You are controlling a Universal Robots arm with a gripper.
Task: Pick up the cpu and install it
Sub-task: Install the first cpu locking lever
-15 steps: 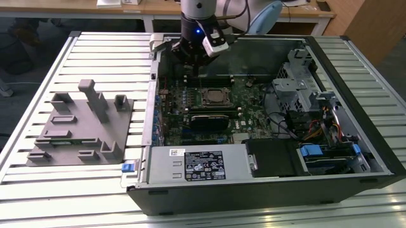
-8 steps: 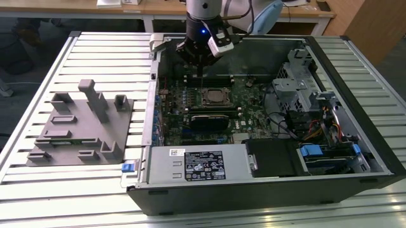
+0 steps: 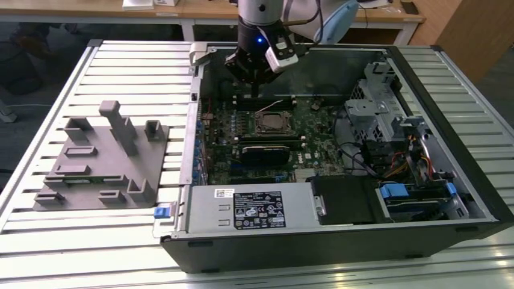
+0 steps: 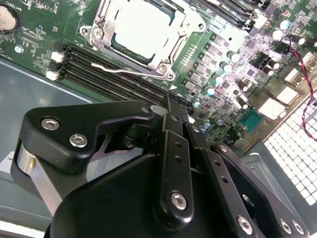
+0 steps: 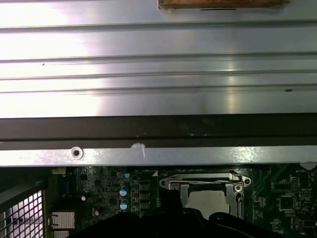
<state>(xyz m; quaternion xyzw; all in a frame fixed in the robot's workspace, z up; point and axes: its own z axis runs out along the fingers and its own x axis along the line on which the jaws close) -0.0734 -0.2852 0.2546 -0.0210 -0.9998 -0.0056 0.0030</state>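
Gripper [image 4: 171, 106], fingers pressed together and empty, pointing down just beside the socketed cpu [image 4: 141, 27].

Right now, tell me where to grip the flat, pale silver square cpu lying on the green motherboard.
Probably the two opposite edges of the cpu's raised metal top, coming straight down from above. It lies flat in its socket with the metal bracket framing it, so there is no way in from the side.
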